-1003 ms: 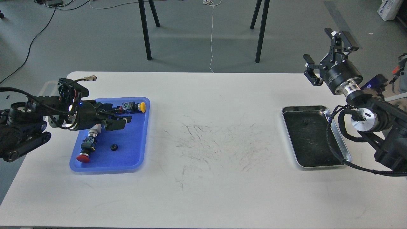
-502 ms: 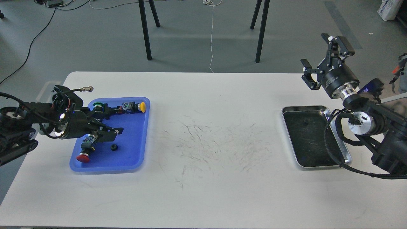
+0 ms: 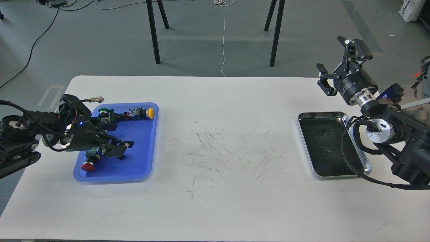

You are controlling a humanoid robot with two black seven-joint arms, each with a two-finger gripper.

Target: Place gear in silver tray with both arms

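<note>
A small black gear (image 3: 120, 157) lies in the blue tray (image 3: 141, 164) at the left, mostly hidden under my left gripper (image 3: 121, 150). That gripper is low over the gear with its fingers apart around it. The silver tray (image 3: 319, 115) lies at the right of the table, and its scratched bottom is empty. My right gripper (image 3: 336, 57) is open and empty. It is held up in the air behind the silver tray's far right corner.
The blue tray also holds a yellow push button (image 3: 151, 112), a green one (image 3: 103, 110) and a red one (image 3: 88, 167). The white table (image 3: 221, 141) has scuff marks in its middle. Black stand legs (image 3: 154, 33) stand on the floor behind.
My left gripper has moved nearer and lower in the blue tray, from over the buttons down onto the gear. My right gripper has sunk a little and drifted slightly left.
</note>
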